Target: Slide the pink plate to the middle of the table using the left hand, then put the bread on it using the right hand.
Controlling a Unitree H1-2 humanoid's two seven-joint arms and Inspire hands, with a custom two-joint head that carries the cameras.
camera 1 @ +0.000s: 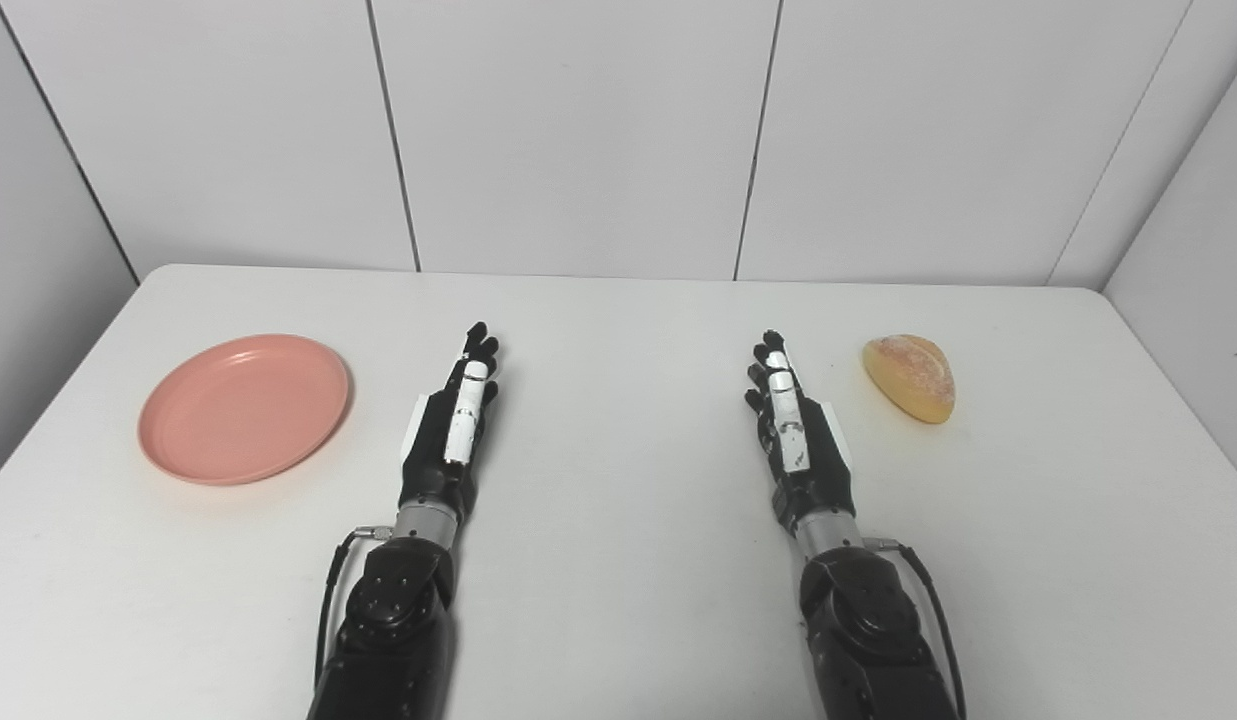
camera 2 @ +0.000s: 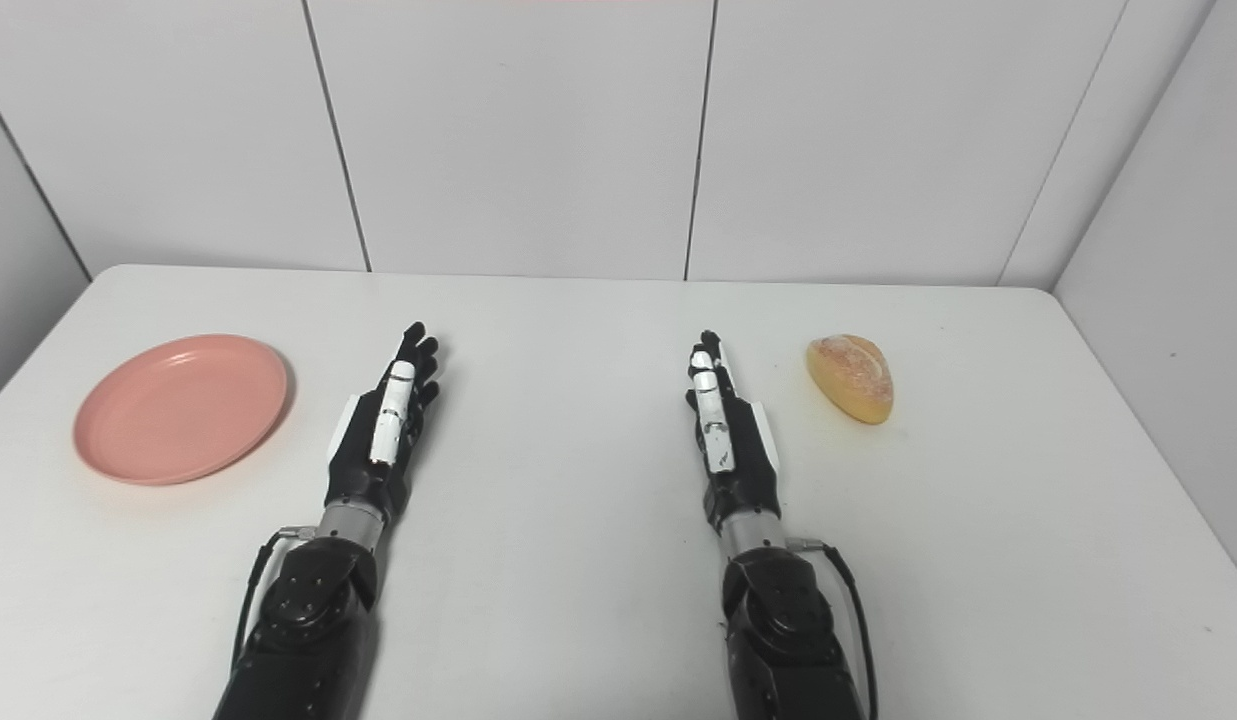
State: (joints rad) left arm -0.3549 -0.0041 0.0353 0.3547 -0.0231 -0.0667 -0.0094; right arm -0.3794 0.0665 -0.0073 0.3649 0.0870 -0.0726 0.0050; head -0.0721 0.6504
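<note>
Spanning whole lower scene, white rectangular table (camera 1: 618,620) is seen before white panelled wall (camera 1: 578,130). Round pink plastic plate (camera 1: 244,407) is placed at table's left side, empty. Left hand (camera 1: 450,425) and right hand (camera 1: 793,435) are laid flat near middle, fingers extended, nothing held. Golden oval bread roll (camera 1: 910,377) is set just right of right hand, untouched.

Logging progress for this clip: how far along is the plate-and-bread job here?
Nothing is done yet. The pink plate sits at the table's left side, the bread at the right. The left robot hand and right robot hand are open, holding nothing. Both steps remain.
</note>
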